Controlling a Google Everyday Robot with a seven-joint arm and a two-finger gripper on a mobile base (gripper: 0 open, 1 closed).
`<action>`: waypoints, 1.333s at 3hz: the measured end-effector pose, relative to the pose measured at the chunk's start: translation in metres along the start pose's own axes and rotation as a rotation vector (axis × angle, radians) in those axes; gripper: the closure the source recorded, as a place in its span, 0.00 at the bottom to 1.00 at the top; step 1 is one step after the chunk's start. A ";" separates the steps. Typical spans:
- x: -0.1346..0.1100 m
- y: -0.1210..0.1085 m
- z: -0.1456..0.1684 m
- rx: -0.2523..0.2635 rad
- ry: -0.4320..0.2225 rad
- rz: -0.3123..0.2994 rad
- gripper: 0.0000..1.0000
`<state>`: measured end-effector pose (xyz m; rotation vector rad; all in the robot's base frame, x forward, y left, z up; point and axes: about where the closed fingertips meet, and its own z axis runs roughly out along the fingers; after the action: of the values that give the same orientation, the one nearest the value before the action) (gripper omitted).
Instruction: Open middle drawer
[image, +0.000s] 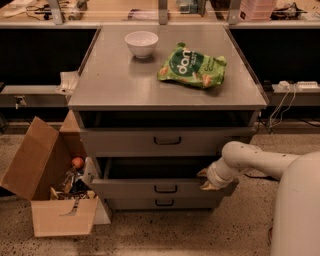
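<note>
The middle drawer (160, 188) is a wide grey metal drawer with a small black bar handle at its centre. It stands pulled out from the cabinet, with a dark gap above its front panel. The top drawer (165, 141) above it is slightly out too. The lowest drawer (162, 203) is in. My gripper (206, 179) is at the right end of the middle drawer's front, against its top edge, on the white arm that comes in from the right.
A white bowl (141, 43) and a green snack bag (192, 66) lie on the cabinet top (115, 85). An open cardboard box (50, 192) with several items stands on the floor at the left, close to the drawer's left end. Cables and a power strip (295, 86) are at the right.
</note>
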<state>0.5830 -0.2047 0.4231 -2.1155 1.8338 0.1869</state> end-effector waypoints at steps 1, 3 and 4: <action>0.000 0.000 0.000 0.000 0.000 0.000 0.39; 0.000 0.000 0.000 0.000 0.000 0.000 0.00; 0.000 0.000 0.000 0.000 0.000 0.000 0.00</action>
<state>0.5830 -0.2047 0.4230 -2.1156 1.8337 0.1872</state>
